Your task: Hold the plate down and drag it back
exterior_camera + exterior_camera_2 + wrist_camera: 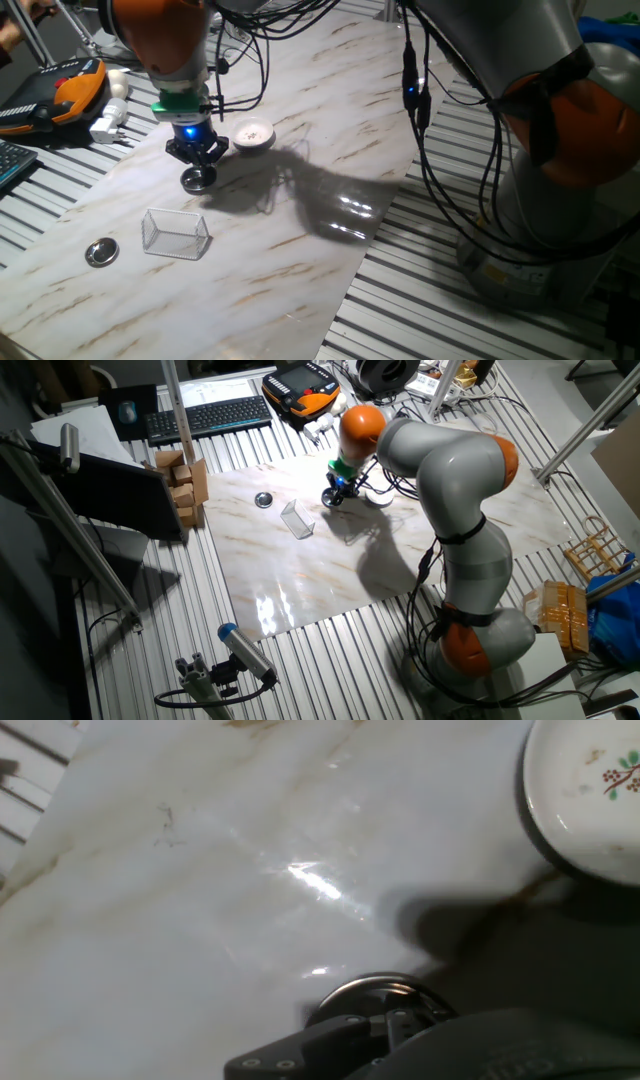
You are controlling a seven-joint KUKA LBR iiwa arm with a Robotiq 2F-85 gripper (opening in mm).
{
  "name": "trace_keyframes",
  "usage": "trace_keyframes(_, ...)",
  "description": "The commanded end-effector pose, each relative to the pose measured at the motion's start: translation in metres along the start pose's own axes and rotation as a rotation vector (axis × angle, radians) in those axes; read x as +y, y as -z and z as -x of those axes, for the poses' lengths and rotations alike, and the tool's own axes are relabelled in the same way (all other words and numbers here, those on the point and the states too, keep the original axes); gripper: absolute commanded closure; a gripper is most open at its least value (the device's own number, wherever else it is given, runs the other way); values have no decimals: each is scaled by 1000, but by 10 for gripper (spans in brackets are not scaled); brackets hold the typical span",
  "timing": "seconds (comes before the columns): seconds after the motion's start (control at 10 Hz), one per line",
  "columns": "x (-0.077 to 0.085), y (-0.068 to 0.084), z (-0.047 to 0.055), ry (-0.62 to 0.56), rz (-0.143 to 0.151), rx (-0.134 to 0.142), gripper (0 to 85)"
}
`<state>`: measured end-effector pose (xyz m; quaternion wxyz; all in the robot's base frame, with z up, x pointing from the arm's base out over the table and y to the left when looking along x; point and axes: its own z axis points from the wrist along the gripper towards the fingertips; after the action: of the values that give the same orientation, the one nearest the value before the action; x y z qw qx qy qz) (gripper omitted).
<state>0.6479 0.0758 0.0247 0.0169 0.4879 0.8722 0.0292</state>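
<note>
The plate [252,134] is a small white saucer with faint marks in its centre, lying flat on the marble board. It shows at the top right of the hand view [585,795] and just right of the hand in the other fixed view [379,499]. My gripper [198,170] is to the left of the plate and nearer the camera, apart from it and low over a small shiny metal disc [198,181]. The disc shows at the bottom of the hand view [375,995], partly under the black fingers. The jaws are shut.
A clear wire-edged box [176,232] stands front left on the marble board [300,250]. A second metal disc [101,252] lies left of it. Cables hang above the plate. A handheld controller [60,95] and white plugs lie off the board's far left.
</note>
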Motion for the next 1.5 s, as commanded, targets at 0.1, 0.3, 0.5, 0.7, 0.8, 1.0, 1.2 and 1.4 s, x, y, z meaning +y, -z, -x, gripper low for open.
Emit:
trace_keyframes(0.1,0,0,0,21,31,2,850)
trace_keyframes(0.3,0,0,0,72,41,0,850)
trace_keyframes(0.5,0,0,0,107,52,12,850)
trace_keyframes(0.7,0,0,0,121,60,10,850)
trace_keyframes(0.8,0,1,1,128,74,0,850)
trace_keyframes(1.0,0,1,4,131,94,-22,850)
trace_keyframes(1.2,1,0,8,126,102,-50,850)
trace_keyframes(1.4,2,3,14,131,97,-61,850)
